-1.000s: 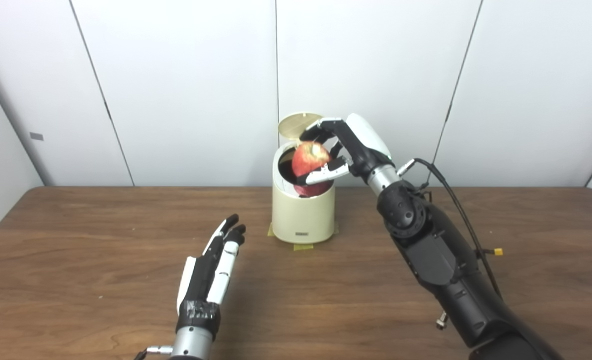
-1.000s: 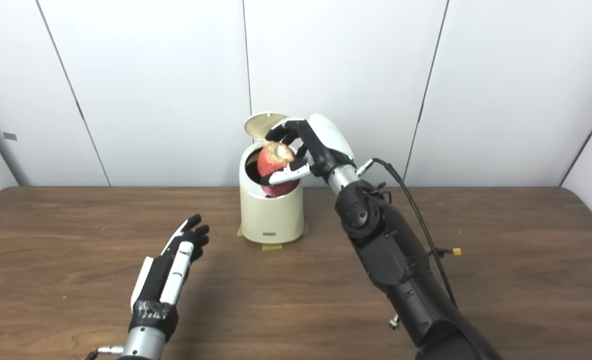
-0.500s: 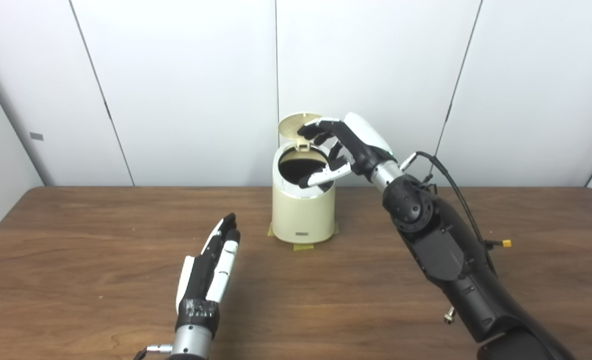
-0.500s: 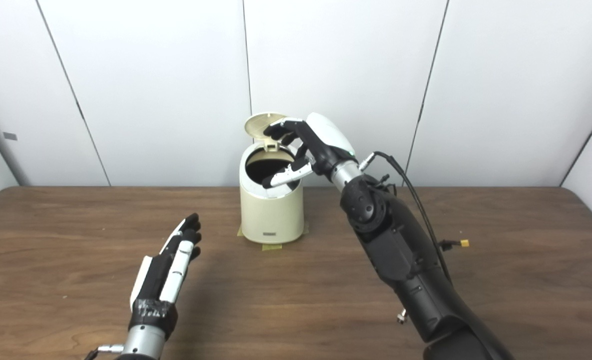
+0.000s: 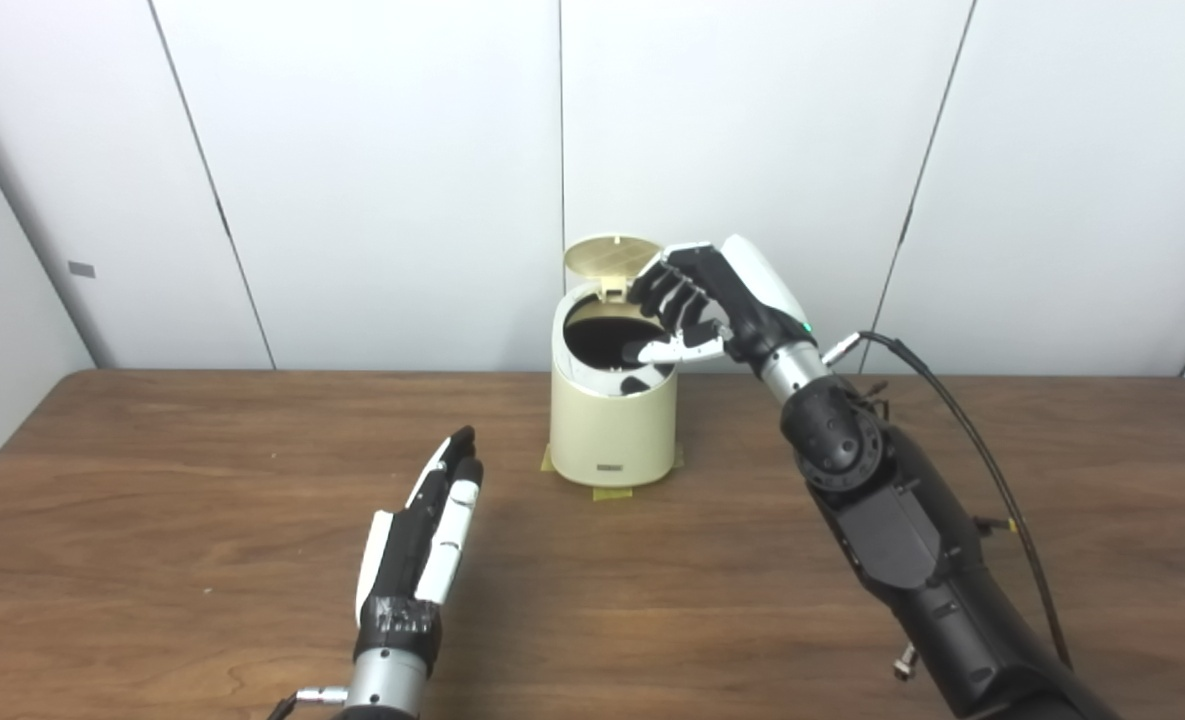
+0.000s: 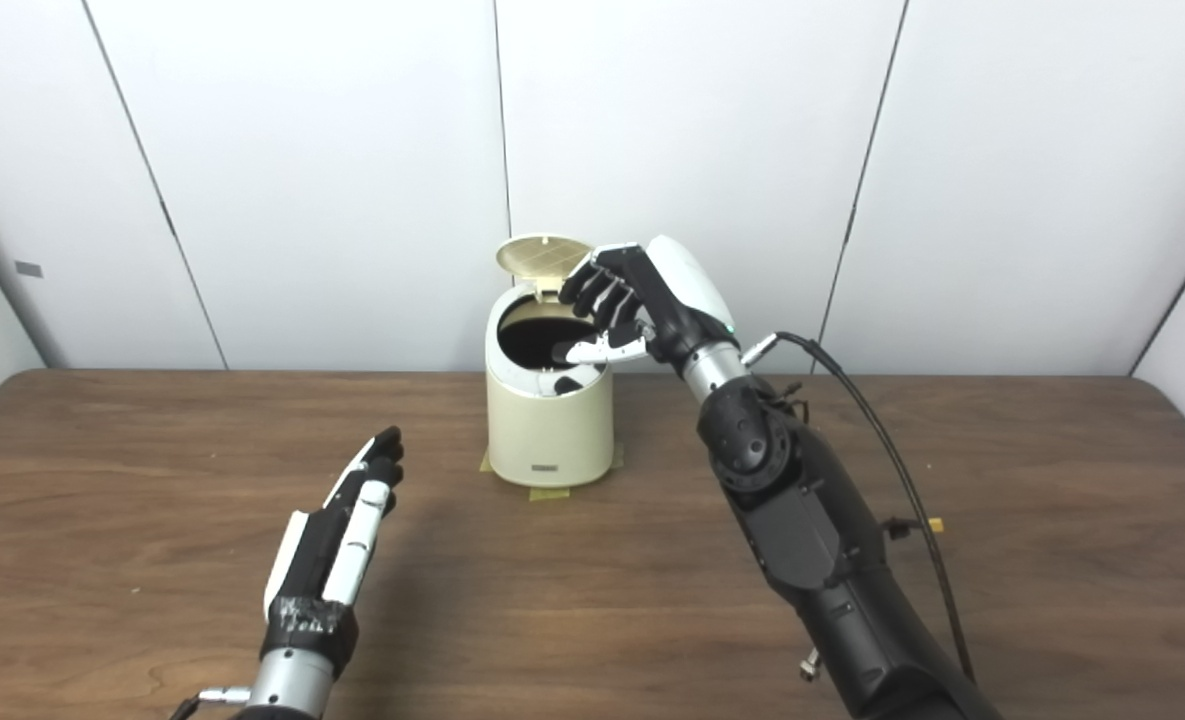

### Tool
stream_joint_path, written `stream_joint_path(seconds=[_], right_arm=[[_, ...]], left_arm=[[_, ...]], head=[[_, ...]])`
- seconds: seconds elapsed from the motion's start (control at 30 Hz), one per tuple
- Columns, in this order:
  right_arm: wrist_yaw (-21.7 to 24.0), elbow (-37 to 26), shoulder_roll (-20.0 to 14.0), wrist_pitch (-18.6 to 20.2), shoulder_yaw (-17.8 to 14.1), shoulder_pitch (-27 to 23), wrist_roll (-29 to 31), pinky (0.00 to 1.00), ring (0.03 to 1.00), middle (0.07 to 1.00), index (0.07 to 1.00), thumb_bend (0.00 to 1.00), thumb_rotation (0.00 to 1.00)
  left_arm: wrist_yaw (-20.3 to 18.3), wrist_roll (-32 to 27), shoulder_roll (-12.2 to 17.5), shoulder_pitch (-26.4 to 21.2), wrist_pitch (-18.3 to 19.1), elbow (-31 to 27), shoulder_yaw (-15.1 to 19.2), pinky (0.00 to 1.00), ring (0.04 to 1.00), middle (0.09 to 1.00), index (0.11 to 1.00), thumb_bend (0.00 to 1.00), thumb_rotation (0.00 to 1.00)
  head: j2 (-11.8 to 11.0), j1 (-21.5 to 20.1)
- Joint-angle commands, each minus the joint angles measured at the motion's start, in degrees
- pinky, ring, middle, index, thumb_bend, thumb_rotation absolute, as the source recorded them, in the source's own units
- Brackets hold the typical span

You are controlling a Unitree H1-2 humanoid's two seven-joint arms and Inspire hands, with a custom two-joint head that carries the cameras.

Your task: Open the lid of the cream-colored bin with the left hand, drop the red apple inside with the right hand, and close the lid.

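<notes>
Since one second ago, the red apple has left the right hand (image 5: 717, 305) and is no longer visible; you cannot see it in the dark opening of the cream-colored cylindrical bin (image 5: 613, 425), so whether it lies inside cannot be confirmed.

Note the brown wood-grain table (image 5: 152, 480) set against white wall panels (image 5: 372, 170).

Observe the right hand: it now holds nothing, its fingers loosely curled and apart above the bin's right rim, thumb over the opening. You cannot tell whether it touches the rim.

Observe the left hand (image 5: 417, 555): flat, fingers straight and close together, holding nothing, well above the table, well apart from the bin.

Check the round hinged lid (image 5: 612, 257): it stands raised at the back of the bin, just beside the right fingers. Yellow tape (image 5: 612, 492) marks the bin's base. A black cable (image 5: 972, 440) runs along the right arm.
</notes>
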Motion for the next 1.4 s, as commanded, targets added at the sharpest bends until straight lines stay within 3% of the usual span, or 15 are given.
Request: stream_joint_path(seconds=[0.0, 0.33, 0.47, 0.63, 0.67, 0.73, 0.77, 0.83, 1.0, 1.13, 1.3, 1.37], right_arm=[[-0.8, -3.53, -0.9, -1.37, -1.23, -2.48, 0.87, 0.34, 0.436, 0.489, 0.493, 0.5, 0.0], [0.09, -12.42, -3.15, 3.4, -2.98, 2.79, 0.3, 0.35, 0.437, 0.49, 0.503, 0.5, 0.0], [1.35, -17.19, -3.28, 6.02, -5.58, 6.29, 3.11, 0.34, 0.431, 0.492, 0.533, 0.5, 0.0], [5.15, -26.68, -0.74, 17.94, -12.87, 12.02, 13.91, 0.41, 0.414, 0.493, 0.539, 0.51, 0.0], [6.07, -28.51, -0.26, 20.11, -14.34, 13.35, 16.81, 0.46, 0.497, 0.486, 0.524, 0.51, 0.0], [7.17, -32.11, 0.78, 24.18, -16.86, 16.06, 21.38, 0.56, 0.59, 0.615, 0.505, 0.5, 0.11], [7.58, -33.67, 0.91, 25.52, -17.55, 17.48, 22.83, 0.64, 0.673, 0.699, 0.709, 0.48, 0.29], [8.42, -36.61, 0.55, 26.82, -17.8, 20.58, 24.55, 0.72, 0.766, 0.792, 0.853, 0.43, 0.41], [8.59, -40.11, 0.55, 25.92, -17.77, 26.81, 26.73, 0.82, 0.873, 0.894, 0.946, 0.43, 0.57], [6.87, -40.73, 3.32, 23.68, -18.72, 30.74, 28.91, 0.88, 0.931, 0.925, 0.947, 0.54, 0.69], [5.37, -39.72, 4.97, 17.25, -17.98, 35.4, 28.07, 0.89, 0.959, 0.948, 0.947, 0.62, 0.8], [4.09, -38.8, 6.06, 14.02, -17.8, 36.84, 27.65, 0.88, 0.951, 0.94, 0.938, 0.59, 0.81]], left_arm=[[-0.2, -0.27, 0.29, -2.15, -0.8, -0.51, 0.08, 0.99, 0.971, 0.955, 0.939, 0.58, 0.87], [-1.31, -2.51, 2.27, -2.9, -2.21, 1.58, 1.32, 0.98, 0.962, 0.954, 0.95, 0.58, 0.84], [-1.28, -3.78, 2.94, -3.39, -2.24, 1.75, 1.94, 0.93, 0.926, 0.924, 0.947, 0.56, 0.81], [-1.01, -5.65, 3.68, -5.12, -1.33, 1.93, 3.8, 0.91, 0.91, 0.916, 0.939, 0.56, 0.78], [-1.05, -5.87, 4.03, -5.94, -0.81, 2.12, 4.18, 0.9, 0.908, 0.917, 0.943, 0.56, 0.78], [-1.2, -5.7, 5.15, -7.94, 0.78, 2.36, 4.8, 0.89, 0.901, 0.919, 0.945, 0.54, 0.78], [-1.35, -5.44, 5.85, -9.04, 1.66, 2.48, 4.97, 0.89, 0.903, 0.92, 0.944, 0.51, 0.79], [-1.89, -5.29, 7.51, -11.21, 3.04, 2.72, 5.25, 0.89, 0.906, 0.922, 0.947, 0.47, 0.81], [-3.09, -4.72, 11.0, -15.83, 5.95, 3.27, 5.18, 0.9, 0.917, 0.922, 0.957, 0.42, 0.81], [-4.17, -5.73, 12.85, -18.94, 7.06, 5.04, 5.5, 0.94, 0.938, 0.94, 0.97, 0.45, 0.84], [-6.37, -5.81, 14.79, -22.45, 8.57, 6.64, 5.2, 0.94, 0.949, 0.956, 0.973, 0.5, 0.89], [-6.98, -6.9, 14.96, -24.7, 9.42, 7.76, 5.77, 0.95, 0.955, 0.959, 0.973, 0.48, 0.91]], head=[[-0.15, -0.11], [-0.56, -1.72], [-0.39, -2.08], [-0.05, -1.75], [0.05, -1.74], [0.45, -1.49], [0.56, -1.49], [0.52, -1.93], [0.11, -2.72], [-0.4, -2.2], [-1.24, -1.41], [-1.52, -1.19]])
